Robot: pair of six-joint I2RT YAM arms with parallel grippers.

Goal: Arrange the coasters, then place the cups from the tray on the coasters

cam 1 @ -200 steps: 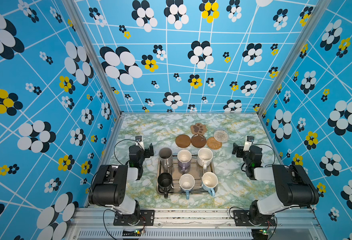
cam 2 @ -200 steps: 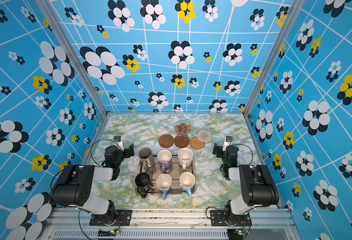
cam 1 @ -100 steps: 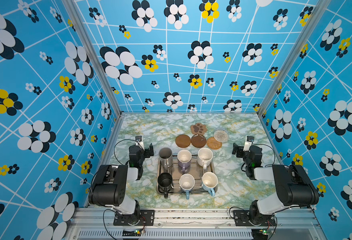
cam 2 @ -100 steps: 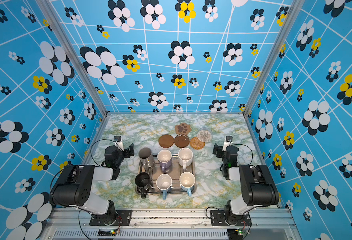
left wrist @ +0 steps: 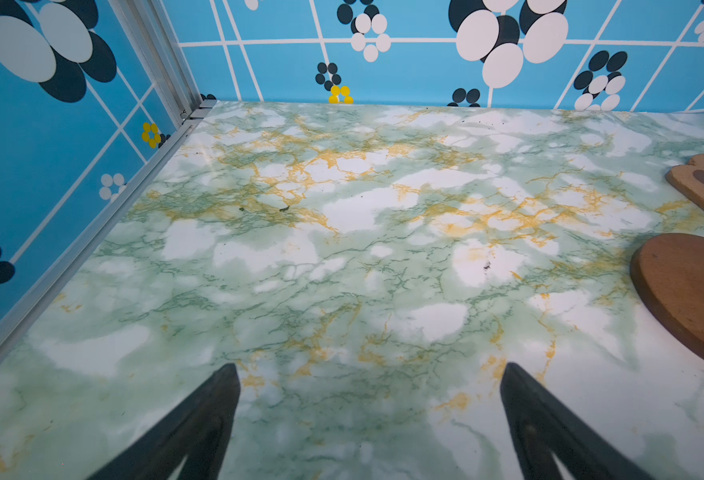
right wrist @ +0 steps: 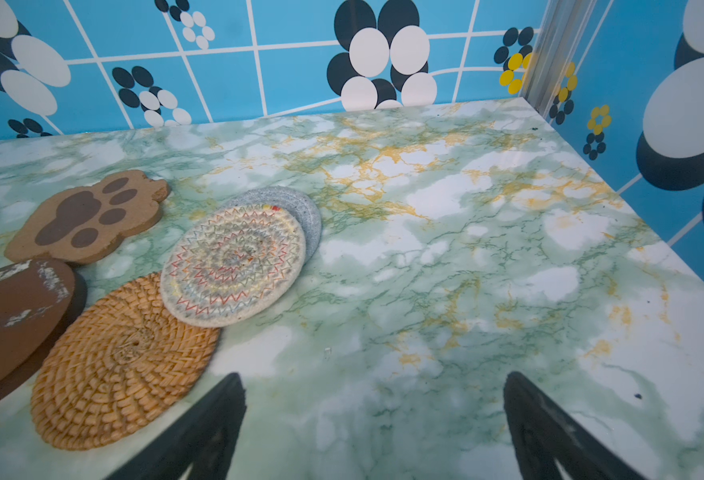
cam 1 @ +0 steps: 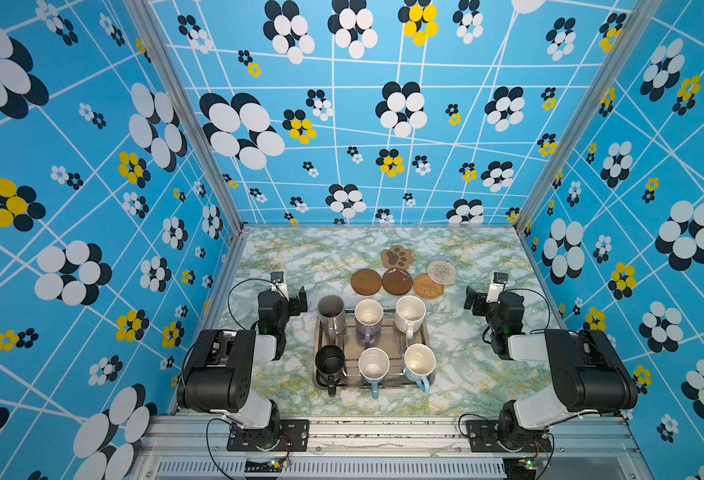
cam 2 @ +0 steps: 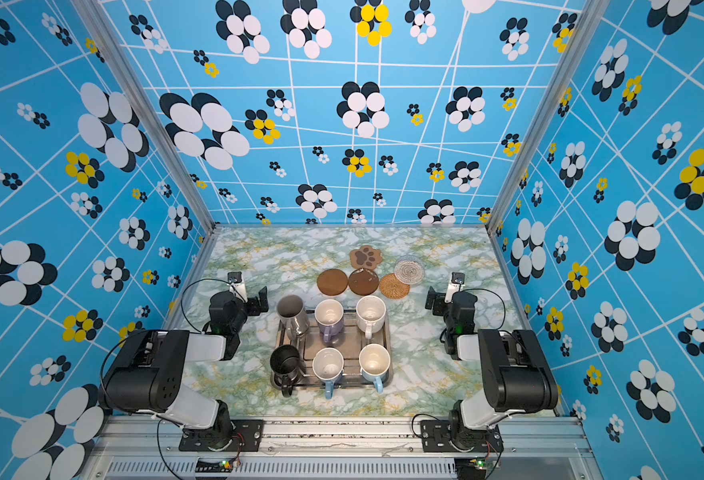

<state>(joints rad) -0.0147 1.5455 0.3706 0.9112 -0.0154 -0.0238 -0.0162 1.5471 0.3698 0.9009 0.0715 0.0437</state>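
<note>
Both top views look steeply down from high above the near edge, taking in the whole table (cam 1: 292, 257). Each wrist view sits low and close over it, facing the back wall (left wrist: 425, 75); both catch the paw-print coaster (right wrist: 88, 216).

No legible text, labels, brands, or numbers anywhere.

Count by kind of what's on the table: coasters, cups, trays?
Flat coasters: 6 (two round brown discs, brown paw-print shape, round woven rattan mat, two pale round stitched mats, overlapping)
Cups: 6 (tall grey steel cup, black mug, lavender mug, cream-white mug, two light blue mugs)
Rectangular silvery metal tray: 1
Total: 13
</note>
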